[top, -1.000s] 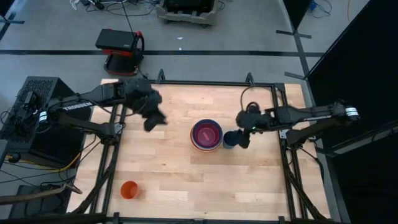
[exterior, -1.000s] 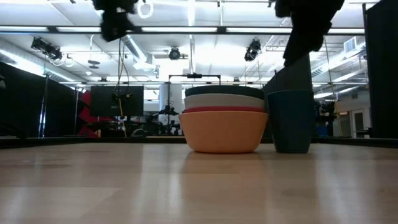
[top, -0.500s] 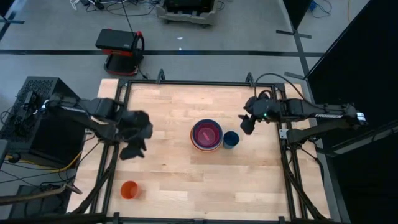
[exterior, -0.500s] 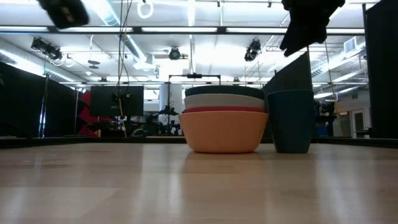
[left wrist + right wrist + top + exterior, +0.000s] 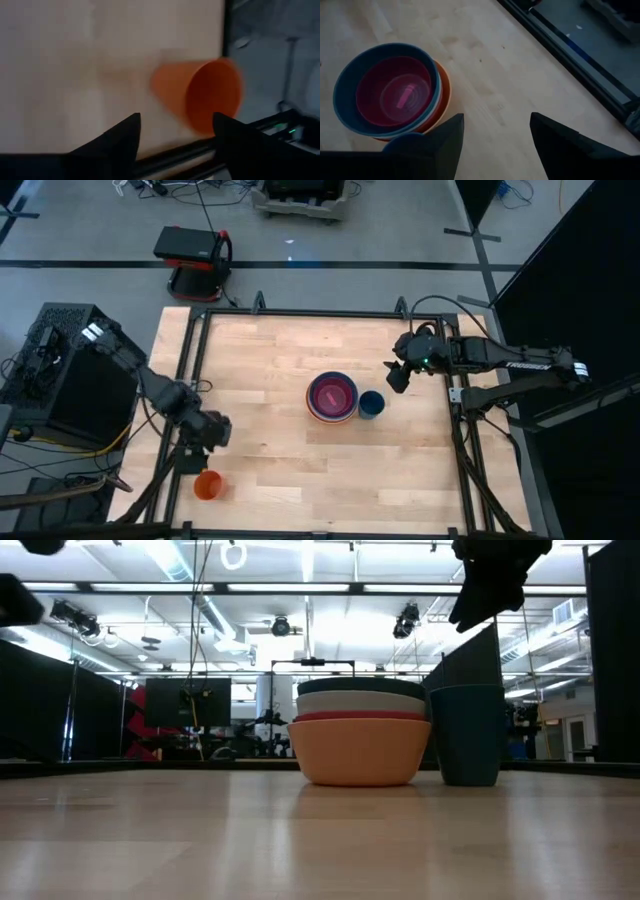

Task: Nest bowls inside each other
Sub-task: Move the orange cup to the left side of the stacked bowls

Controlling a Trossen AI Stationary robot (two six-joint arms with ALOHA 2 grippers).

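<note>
The bowls stand nested in one stack at the table's middle. The magenta-pink one lies innermost in the teal one. Below them, the low view shows white, red-orange and yellow-orange bowls, the lowest with its base on the table. My right gripper hangs open above the table, right of the stack and far-right of the dark-blue cup. My left gripper is open at the near left, just above the orange cup, and touches nothing.
The dark-blue cup stands upright just right of the stack. The orange cup stands near the table's near-left corner, close to the black frame rail. Bare wood lies on the near side of the stack.
My left gripper has swung from left of the stack toward the near-left corner, sinking and tipping down over the orange cup. My right gripper has risen and drawn back from the dark-blue cup toward the far right. Cup and bowls have stayed put.
</note>
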